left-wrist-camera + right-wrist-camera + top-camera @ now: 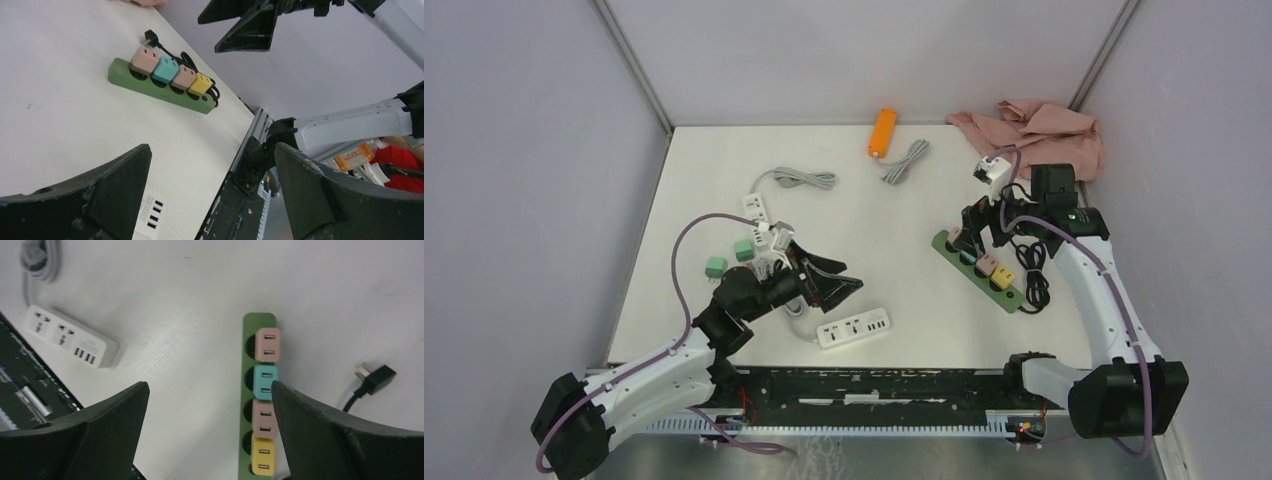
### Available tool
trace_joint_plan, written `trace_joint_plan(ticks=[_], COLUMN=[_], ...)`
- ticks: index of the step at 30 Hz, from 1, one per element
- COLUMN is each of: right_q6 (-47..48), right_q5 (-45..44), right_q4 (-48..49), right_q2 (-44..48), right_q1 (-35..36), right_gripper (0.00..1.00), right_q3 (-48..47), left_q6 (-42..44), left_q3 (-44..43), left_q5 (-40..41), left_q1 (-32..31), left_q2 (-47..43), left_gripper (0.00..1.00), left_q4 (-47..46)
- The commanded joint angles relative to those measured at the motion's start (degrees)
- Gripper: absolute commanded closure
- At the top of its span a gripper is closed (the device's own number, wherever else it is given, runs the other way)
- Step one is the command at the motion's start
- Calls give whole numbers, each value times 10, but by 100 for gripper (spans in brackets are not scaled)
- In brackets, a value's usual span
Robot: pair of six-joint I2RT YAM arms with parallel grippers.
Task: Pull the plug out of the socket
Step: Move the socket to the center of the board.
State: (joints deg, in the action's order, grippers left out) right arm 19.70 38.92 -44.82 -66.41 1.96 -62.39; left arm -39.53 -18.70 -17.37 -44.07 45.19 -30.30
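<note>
We begin on the left. The left fingers stand wide apart and hold nothing. A white socket strip lies on the worktop just beside them. From these fingers the green socket strip lies well ahead, far across the worktop, so this arm is the farther one.

The right fingers are also wide and empty, and they hang directly over the green socket strip. Four plugs sit in it in one row: a pink plug, a teal plug, a second pink plug and a yellow plug. The long axis of the strip runs across the line between the two fingers, so we judge that closing would take a plug by its sides. The row is not centred. It lies close to one finger and far from the other, so a small side shift seems needed before going down.

Some things are unclear. The task does not say which plug is meant. The yellow end of the strip is cut off at the picture edge. The black cable passes behind a finger. How high the right fingers are above the plugs, we can tell only roughly: they are still well clear of them.
</note>
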Motion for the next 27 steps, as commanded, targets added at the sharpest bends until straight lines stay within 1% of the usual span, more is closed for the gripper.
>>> trace_joint_plan(ticks=[1, 5, 8, 11, 14, 16, 19, 24, 27], right_q6=[41, 80, 107, 114, 110, 107, 107, 102, 96], right_q5=[-133, -196, -221, -263, -333, -360, -358, -341, -325], right_q4=[35, 47, 63, 69, 72, 75, 80, 56, 53], right_q2=[-3, -55, -95, -144, -191, -209, -225, -270, -278], right_q1=[-1, 18, 41, 69, 97, 102, 107, 111, 110], right_gripper=[0, 0, 0, 0, 0, 0, 1, 8, 12], right_q3=[18, 29, 38, 33, 10, 2, 5, -9, -7], left_q6=[-17, -16, -18, -17, 3, 17, 24, 14, 12], left_q3=[32, 58, 71, 82, 79, 71, 68, 86, 92], left_q5=[74, 81, 82, 81, 83, 87, 86, 82, 82], left_q1=[-1, -1, -1, -1, -1, -1, -1, -1, -1], left_q2=[-40, -50, -50, -46, -43, -43, -49, -66, -72], left_gripper=[1, 1, 1, 1, 0, 0, 0, 0, 0], left_q4=[-67, -85, -83, -83, -61, -40, -19, -27, -28])
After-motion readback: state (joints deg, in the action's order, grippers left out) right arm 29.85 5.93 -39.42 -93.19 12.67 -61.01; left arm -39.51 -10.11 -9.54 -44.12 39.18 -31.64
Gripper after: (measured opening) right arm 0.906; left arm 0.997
